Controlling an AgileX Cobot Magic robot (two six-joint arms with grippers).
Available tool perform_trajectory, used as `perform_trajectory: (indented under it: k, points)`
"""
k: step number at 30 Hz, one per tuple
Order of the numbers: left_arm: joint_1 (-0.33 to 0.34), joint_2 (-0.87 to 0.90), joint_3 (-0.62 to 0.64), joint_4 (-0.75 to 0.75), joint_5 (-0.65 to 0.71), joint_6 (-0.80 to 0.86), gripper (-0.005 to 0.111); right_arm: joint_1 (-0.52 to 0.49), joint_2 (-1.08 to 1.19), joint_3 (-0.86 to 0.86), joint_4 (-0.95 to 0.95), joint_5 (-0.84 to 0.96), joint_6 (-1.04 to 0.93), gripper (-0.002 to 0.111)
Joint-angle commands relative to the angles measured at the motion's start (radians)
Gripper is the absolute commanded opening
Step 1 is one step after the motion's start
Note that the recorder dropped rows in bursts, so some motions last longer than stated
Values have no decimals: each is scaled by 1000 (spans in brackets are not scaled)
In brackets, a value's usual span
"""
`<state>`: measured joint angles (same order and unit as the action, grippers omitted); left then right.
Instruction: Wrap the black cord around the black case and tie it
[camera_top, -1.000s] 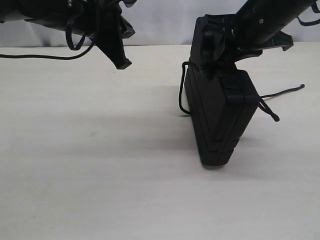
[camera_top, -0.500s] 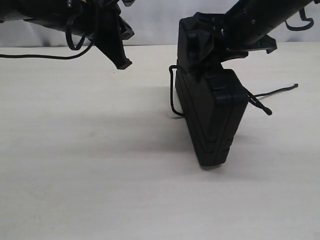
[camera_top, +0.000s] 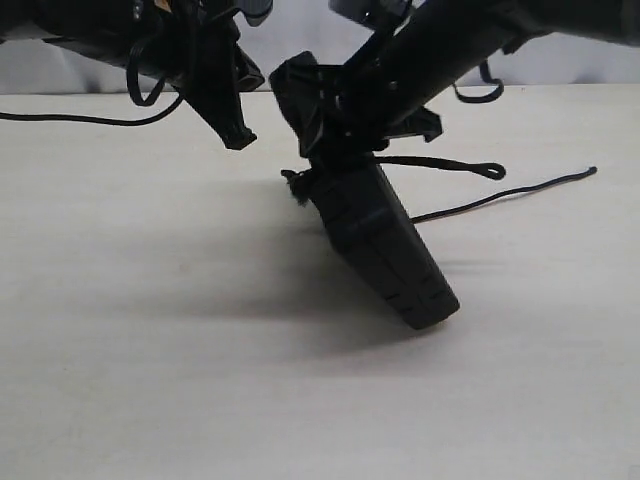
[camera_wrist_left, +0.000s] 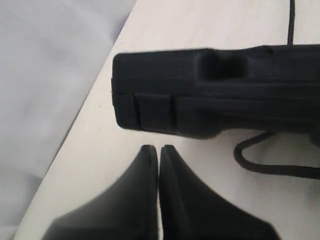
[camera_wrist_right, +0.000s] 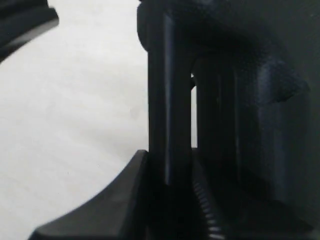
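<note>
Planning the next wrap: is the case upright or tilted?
Tilted; the case slants, top end gripped by the right pincer.

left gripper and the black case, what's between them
Nothing but a bare strip of table, seen in the left wrist view between the shut left gripper and the black case; the black cord loops clear of that gap.

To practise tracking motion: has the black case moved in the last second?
Yes. The case has tipped left, top nearing the almost still left gripper; its bottom stays put on the table.
</note>
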<state>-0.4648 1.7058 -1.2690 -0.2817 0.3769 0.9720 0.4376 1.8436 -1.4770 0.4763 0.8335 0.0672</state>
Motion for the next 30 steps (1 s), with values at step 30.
perform_trajectory:
  k: [30]
  points:
    - [151,0,-1,-261,176,136,3,58,92,-81,-110,53,-50,46]
